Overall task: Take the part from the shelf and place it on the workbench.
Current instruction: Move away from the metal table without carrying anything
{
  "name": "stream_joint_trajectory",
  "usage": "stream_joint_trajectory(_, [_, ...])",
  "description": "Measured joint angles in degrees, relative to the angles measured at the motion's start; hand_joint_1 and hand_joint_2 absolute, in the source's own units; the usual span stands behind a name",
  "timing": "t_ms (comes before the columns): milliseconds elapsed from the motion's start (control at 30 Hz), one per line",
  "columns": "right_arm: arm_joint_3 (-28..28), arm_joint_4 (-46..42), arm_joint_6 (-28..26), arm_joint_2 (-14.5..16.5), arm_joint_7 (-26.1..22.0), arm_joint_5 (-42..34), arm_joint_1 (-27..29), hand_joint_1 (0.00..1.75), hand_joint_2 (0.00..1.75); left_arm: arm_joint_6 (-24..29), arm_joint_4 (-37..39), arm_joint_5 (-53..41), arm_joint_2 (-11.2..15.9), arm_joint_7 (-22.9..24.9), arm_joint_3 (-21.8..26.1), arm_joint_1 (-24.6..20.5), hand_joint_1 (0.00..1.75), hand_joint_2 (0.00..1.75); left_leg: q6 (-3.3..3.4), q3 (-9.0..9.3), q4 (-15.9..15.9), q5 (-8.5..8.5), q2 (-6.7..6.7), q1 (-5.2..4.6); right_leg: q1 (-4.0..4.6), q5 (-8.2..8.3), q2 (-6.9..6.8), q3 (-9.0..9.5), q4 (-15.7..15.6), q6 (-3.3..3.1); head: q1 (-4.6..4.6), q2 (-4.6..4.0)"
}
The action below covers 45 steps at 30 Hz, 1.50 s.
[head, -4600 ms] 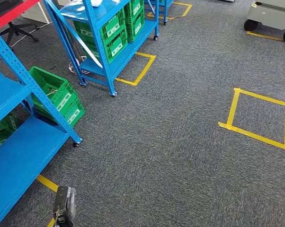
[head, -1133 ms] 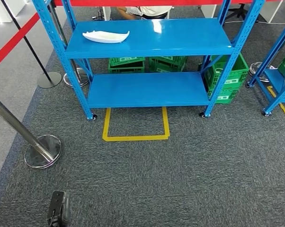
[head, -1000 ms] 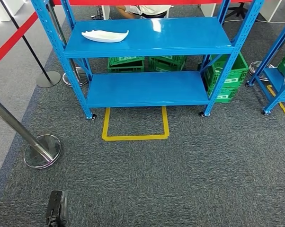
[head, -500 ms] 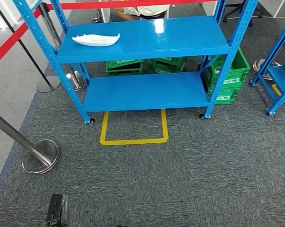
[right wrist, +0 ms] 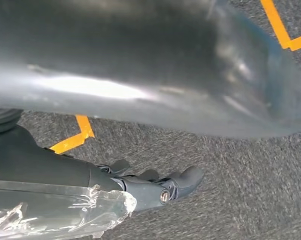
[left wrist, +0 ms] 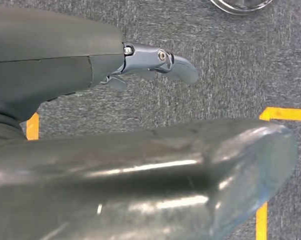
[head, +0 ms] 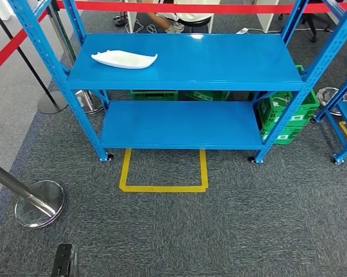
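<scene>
Left hand [left wrist: 156, 62] and right hand [right wrist: 160, 187] hang over the carpet [head: 250, 219] — fingers extended and apart, holding nothing. Ahead stands the blue shelf [head: 233, 63]. The white part [head: 124, 58] lies on its upper level, near the left end — clear of both hands. Yellow tape [head: 163, 187] marks the floor in front.

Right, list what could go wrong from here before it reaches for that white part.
1. The white part lies at the far left of the blue shelf's top level, close to the upright post; an arm reaching in may strike the post.
2. The part looks thin and flat against the shelf, so fingers may fail to get under it.
3. The stanchion base sits nearby; a step left could catch it.
</scene>
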Motion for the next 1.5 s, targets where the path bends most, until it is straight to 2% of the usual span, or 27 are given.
stream_joint_trajectory(33, [-0.2, 0.2, 0.1, 0.0, 0.0, 0.2, 0.1, 0.00, 0.00, 0.0, 0.0, -0.1, -0.1, 0.0, 0.1, 0.2, 0.00, 0.00, 0.02, 1.57, -0.4, -0.88, -0.51, -0.02, 0.11, -2.52, 0.04, -2.24, 0.0, 0.02, 0.03, -0.01])
stream_joint_trajectory(67, [-0.4, 0.4, 0.1, 0.0, -0.1, 0.3, 0.1, 0.00, 0.00, 0.0, 0.0, -0.3, -0.1, 0.0, 0.3, 0.3, 0.00, 0.00, -0.01, 3.15, -0.8, -1.74, -1.14, -0.02, 0.15, -3.71, 0.14, -4.28, -1.2, 0.11, 0.06, -0.01])
stream_joint_trajectory(100, [-0.7, 0.7, 0.2, 0.0, -0.2, 0.4, 0.1, 0.00, 0.00, 0.0, 0.0, -0.4, -0.2, 0.0, 0.4, 0.3, 0.00, 0.00, -0.09, 4.65, -1.0, -2.62, -1.78, -0.03, 0.11, -2.47, 0.49, -6.08, -3.2, 0.21, 0.11, -0.01])
stream_joint_trajectory(133, [-0.9, 1.1, 0.4, 0.0, -0.2, 0.6, 0.2, 0.00, 0.00, 0.0, 0.0, -0.5, -0.2, 0.0, 0.6, 0.4, 0.00, 0.00, -0.20, 5.77, -1.1, -3.62, -2.39, -0.01, -0.02, 2.26, 1.44, -7.71, -6.1, 0.21, 0.27, -0.01])
stream_joint_trajectory(200, [-1.6, 2.1, 0.7, 0.0, -0.4, 1.0, 0.5, 0.00, 0.00, 0.0, 0.1, -0.6, -0.3, 0.1, 0.9, 0.6, 0.00, 0.00, -0.67, 7.25, -0.3, -5.82, -3.89, -0.08, -0.26, 14.64, 3.54, -10.21, -11.7, -0.21, 0.60, -0.02])
stream_joint_trajectory(233, [-2.0, 2.5, 0.8, 0.0, -0.5, 1.3, 0.6, 0.00, 0.00, 0.0, 0.2, -0.6, -0.4, 0.2, 1.1, 0.7, 0.00, 0.00, -1.02, 7.72, 0.0, -6.81, -4.53, -0.04, -0.20, 18.70, 4.09, -10.72, -12.9, -0.64, 0.67, -0.01])
stream_joint_trajectory(267, [-2.3, 2.7, 0.9, 0.0, -0.6, 1.5, 0.4, 0.00, 0.00, 0.1, 0.1, -0.7, -0.5, 0.2, 1.1, 0.6, 0.00, 0.00, -1.43, 8.09, 0.5, -7.32, -5.08, 0.00, -0.02, 19.78, 3.85, -10.76, -13.2, -1.21, 0.73, -0.01])
stream_joint_trajectory(300, [-2.5, 2.8, 0.9, 0.0, -0.8, 1.9, 0.0, 0.00, 0.00, 0.2, 0.1, -0.9, -0.6, 0.3, 1.2, 0.5, 0.00, 0.00, -1.80, 8.13, 1.0, -7.46, -5.34, 0.09, 0.09, 19.25, 3.33, -10.17, -12.6, -1.77, 0.70, 0.01])
stream_joint_trajectory(333, [-2.7, 2.8, 1.1, 0.0, -1.1, 2.2, -0.6, 0.00, 0.00, 0.3, 0.0, -1.2, -0.6, 0.3, 1.3, 0.3, 0.00, 0.00, -2.19, 7.77, 2.4, -7.02, -4.74, 0.16, 0.14, 18.69, 2.83, -9.58, -12.7, -2.30, 0.63, 0.01])
stream_joint_trajectory(400, [-3.2, 3.1, 1.5, 0.0, -1.7, 3.1, -1.7, 0.00, 0.00, 0.5, -0.1, -1.8, -0.8, 0.3, 1.3, -0.3, 0.00, 0.00, -2.91, 4.64, 7.9, -6.72, -2.34, 0.11, 0.02, 17.83, 1.83, -8.16, -13.1, -3.02, 0.19, 0.01])
stream_joint_trajectory(433, [-3.5, 3.3, 1.8, 0.0, -1.9, 3.5, -2.0, 0.00, 0.00, 0.6, -0.1, -2.1, -0.9, 0.3, 1.3, -0.5, 0.00, 0.00, -3.26, 2.24, 11.4, -7.68, -0.92, 0.08, 0.05, 17.27, 1.25, -7.49, -13.2, -3.21, -0.04, 0.00])
stream_joint_trajectory(500, [-4.2, 3.9, 2.2, 0.0, -2.3, 4.3, -2.3, 0.00, 0.00, 0.6, -0.2, -2.6, -1.0, 0.4, 1.5, -0.5, 0.00, 0.00, -3.70, -2.44, 16.5, -11.43, 0.25, 0.11, 0.09, 16.02, -0.02, -6.19, -13.2, -3.29, -0.21, 0.00])
stream_joint_trajectory(533, [-4.6, 4.1, 2.3, 0.0, -2.5, 4.6, -2.5, 0.00, 0.00, 0.6, -0.3, -2.8, -1.1, 0.4, 1.7, -0.4, 0.00, 0.00, -3.77, -3.97, 17.3, -12.48, 0.41, 0.12, 0.09, 15.38, -0.52, -5.46, -13.2, -3.24, -0.25, -0.01])
stream_joint_trajectory(567, [-5.0, 4.3, 2.5, 0.0, -2.7, 4.9, -2.6, 0.00, 0.00, 0.6, -0.4, -3.0, -1.1, 0.4, 1.9, -0.3, 0.00, 0.00, -3.74, -4.68, 16.4, -11.97, 0.47, 0.12, 0.09, 14.78, -0.91, -4.69, -13.2, -3.16, -0.27, -0.01])
stream_joint_trajectory(600, [-5.3, 4.5, 2.7, 0.0, -2.8, 5.0, -2.8, 0.00, 0.00, 0.6, -0.5, -3.2, -1.1, 0.4, 2.1, -0.1, 0.00, 0.00, -3.62, -4.61, 14.2, -9.74, 0.54, 0.12, 0.09, 14.24, -1.24, -3.93, -13.2, -3.08, -0.29, -0.01])
stream_joint_trajectory(667, [-6.0, 4.9, 3.3, 0.0, -3.1, 5.2, -3.1, 0.00, 0.00, 0.6, -0.7, -3.5, -1.1, 0.4, 2.4, 0.1, 0.00, 0.00, -3.20, -3.22, 7.4, -3.53, 1.11, 0.02, 0.17, 13.35, -1.68, -2.61, -13.2, -2.79, -0.33, -0.01])
stream_joint_trajectory(733, [-6.7, 5.2, 3.8, 0.0, -3.2, 5.4, -3.3, 0.00, 0.00, 0.6, -0.8, -3.7, -1.2, 0.5, 2.6, 0.2, 0.00, 0.00, -2.65, -2.32, 3.3, -0.80, 1.69, -0.15, 0.37, 12.75, -1.98, -2.08, -13.1, -2.29, -0.38, -0.01])
stream_joint_trajectory(767, [-7.0, 5.3, 3.8, 0.0, -3.3, 5.4, -3.4, 0.00, 0.00, 0.6, -0.9, -3.8, -1.4, 0.5, 2.7, 0.3, 0.00, 0.00, -2.65, -2.29, 2.9, -0.67, 1.77, -0.18, 0.52, 12.46, -2.05, -2.08, -13.1, -2.40, -0.38, -0.01])
stream_joint_trajectory(867, [-7.7, 5.6, 4.0, -0.1, -3.4, 5.5, -3.4, 0.00, 0.00, 0.5, -1.1, -3.8, -1.7, 0.5, 2.8, 0.4, 0.00, 0.00, -2.67, -1.98, 2.7, 0.07, 1.60, -0.12, 0.72, 12.07, -2.19, -2.09, -13.3, -3.65, -0.32, -0.01])
stream_joint_trajectory(900, [-7.8, 5.7, 4.1, -0.1, -3.5, 5.7, -3.4, 0.00, 0.00, 0.5, -1.2, -3.9, -1.7, 0.5, 2.9, 0.4, 0.00, 0.00, -2.44, -1.84, 2.7, -0.07, 1.58, -0.16, 0.70, 12.09, -2.22, -1.90, -13.6, -3.52, -0.31, -0.01])
stream_joint_trajectory(967, [-8.3, 5.8, 4.6, -0.1, -3.9, 6.3, -3.5, 0.00, 0.00, 0.2, -1.5, -4.3, -1.8, 0.5, 3.1, 0.4, 0.00, 0.00, -2.08, -1.62, 2.7, -0.34, 1.54, -0.22, 0.64, 12.09, -2.25, -1.42, -14.2, -2.65, -0.29, -0.01])
stream_joint_trajectory(1033, [-9.1, 6.0, 5.2, -0.1, -4.3, 7.2, -3.7, 0.00, 0.00, -0.1, -1.7, -4.7, -1.9, 0.5, 3.4, 0.5, 0.00, 0.00, -1.86, -1.52, 2.7, -0.48, 1.54, -0.21, 0.62, 12.18, -2.26, -1.00, -14.5, -2.13, -0.30, -0.01])
stream_joint_trajectory(1133, [-10.3, 6.2, 6.0, -0.1, -4.7, 8.3, -3.8, 0.00, 0.00, -0.6, -2.1, -5.2, -2.1, 0.5, 4.0, 0.7, 0.00, 0.00, -1.70, -1.50, 2.7, -0.58, 1.54, -0.24, 0.58, 12.30, -2.25, -0.52, -14.7, -1.66, -0.31, -0.01])
stream_joint_trajectory(1300, [-12.3, 6.9, 7.2, -0.1, -4.9, 9.7, -4.4, 0.00, 0.00, -1.0, -2.8, -5.6, -2.3, 1.0, 5.0, 1.0, 0.00, 0.00, -1.61, -1.49, 2.7, -0.64, 1.54, -0.27, 0.53, 12.26, -2.25, -0.45, -14.8, -1.27, -0.33, -0.01])
stream_joint_trajectory(1433, [-14.3, 7.6, 8.7, -0.2, -5.2, 10.7, -5.2, 0.00, 1.75, -1.5, -3.5, -6.6, -2.7, 1.8, 6.1, 1.2, 0.00, 1.75, -1.59, -1.46, 2.6, -0.65, 1.54, -0.25, 0.55, 12.22, -2.24, -0.45, -14.8, -1.21, -0.34, -0.01])
stream_joint_trajectory(1500, [-15.5, 7.9, 10.0, -0.3, -5.4, 11.7, -5.7, 0.00, 1.75, -2.1, -3.8, -7.7, -2.9, 2.7, 6.7, 1.5, 0.00, 1.75, -1.59, -1.44, 2.6, -0.65, 1.54, -0.22, 0.57, 12.22, -2.24, -0.45, -14.8, -1.21, -0.33, -0.01])
